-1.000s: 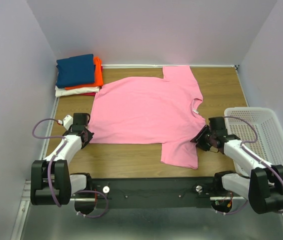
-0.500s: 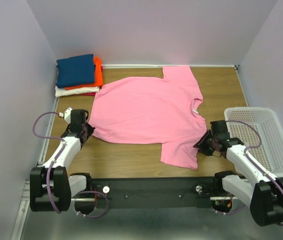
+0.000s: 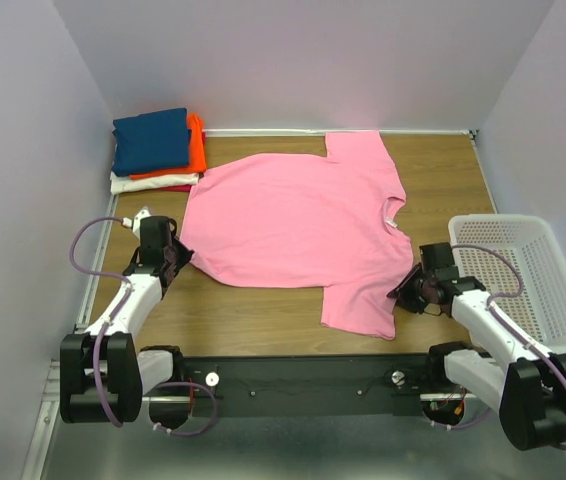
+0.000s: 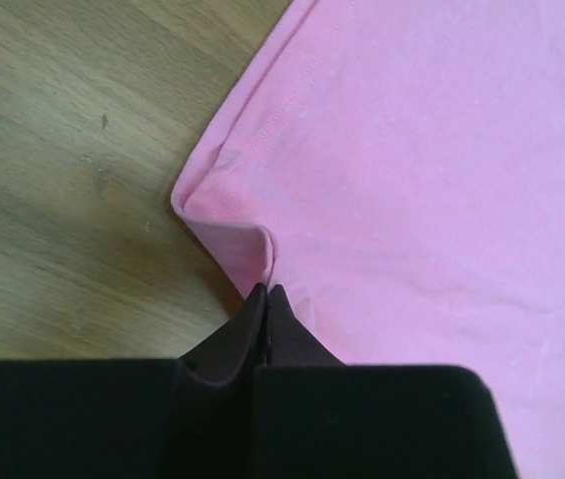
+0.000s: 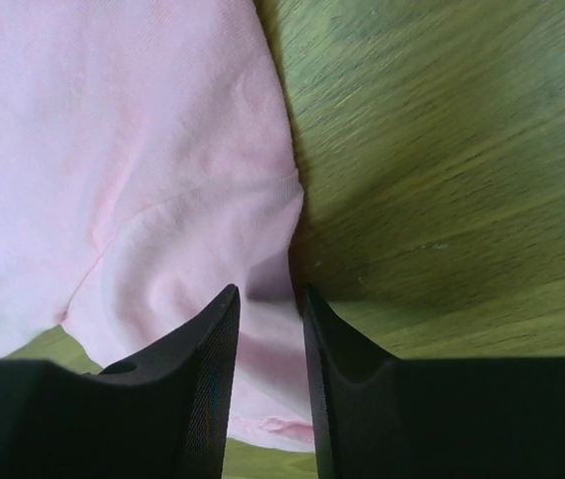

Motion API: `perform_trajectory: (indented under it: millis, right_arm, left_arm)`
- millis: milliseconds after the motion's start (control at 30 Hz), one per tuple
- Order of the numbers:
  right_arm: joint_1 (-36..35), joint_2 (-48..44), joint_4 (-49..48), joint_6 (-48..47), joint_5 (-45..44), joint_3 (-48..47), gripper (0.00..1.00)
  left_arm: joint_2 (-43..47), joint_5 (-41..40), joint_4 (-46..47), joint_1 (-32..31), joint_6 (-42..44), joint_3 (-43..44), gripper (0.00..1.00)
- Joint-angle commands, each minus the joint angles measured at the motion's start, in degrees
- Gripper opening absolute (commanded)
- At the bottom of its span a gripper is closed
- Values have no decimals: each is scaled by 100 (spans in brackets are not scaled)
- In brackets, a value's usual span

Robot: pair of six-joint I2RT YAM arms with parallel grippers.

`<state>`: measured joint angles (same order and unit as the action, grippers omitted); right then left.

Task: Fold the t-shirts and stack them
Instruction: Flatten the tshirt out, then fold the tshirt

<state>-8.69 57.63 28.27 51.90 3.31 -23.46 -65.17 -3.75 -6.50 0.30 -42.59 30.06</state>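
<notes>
I'm looking down on the large plain pink cotton t-shirt (image 3: pixel 293 225). It lies spread flat across the middle of the brown wooden surface (image 3: pixel 253 315), with the collar towards the right, the hem towards the left, one sleeve pointing to the far edge and the other to the near edge.

On the left wrist view, the left fingers (image 4: pixel 233 344) are pressed tight together, no gap between them. They sit right at the near-left hem corner, and a small raised ridge of pink cloth runs straight into their tips, so I call that a pinch on the hem. Bare wood shows just beside the corner.

On the right wrist view, the right fingers (image 5: pixel 198 369) stand a narrow way apart. They straddle the outer edge of the near sleeve, just below the curved shoulder seam. Pink cloth lies in the gap, in shadow. I can't tell whether the pads touch it, and I see nothing lifted. Wood starts just to the right of the tips.

In the far-left corner, well apart from both arms, sits the pile of folded shirts: the navy blue t-shirt (image 3: pixel 150 140) on top, the orange t-shirt (image 3: pixel 195 145) under it, then the white t-shirt (image 3: pixel 153 183), and a sliver of the red t-shirt (image 3: pixel 178 188) at the bottom. The pink hem comes near that pile.

The white plastic mesh basket (image 3: pixel 528 275) rests at the right edge, just beside the right arm.
</notes>
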Motion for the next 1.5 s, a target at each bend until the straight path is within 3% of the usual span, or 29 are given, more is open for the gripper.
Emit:
perform_trajectory:
  millis: [0,167,500,533,667,700,1033,1467]
  right_arm:
    - [-1,-338,231,-180,108,237,39]
    - [7,-560,565,-206,73,237,40]
    - [7,117,161,-171,-146,70,37]
    - [7,143,126,-171,-155,35,35]
    - [7,153,161,-302,10,-202,2]
    - [-1,39,196,-355,99,-229,0]
    - [7,-1472,1830,-435,-93,-966,0]
    - [7,-2378,3044,-409,-551,-1890,0]
  left_arm:
    - [-14,225,211,41,137,-115,0]
    - [-92,304,325,67,146,-115,0]
    - [-216,348,431,102,198,-115,0]
    - [-207,348,431,111,207,-115,0]
    - [-190,514,431,137,207,-150,0]
    - [-181,533,404,137,207,-150,0]
    - [267,489,9,304,111,-220,0]
    - [1356,752,-966,375,-285,-89,0]
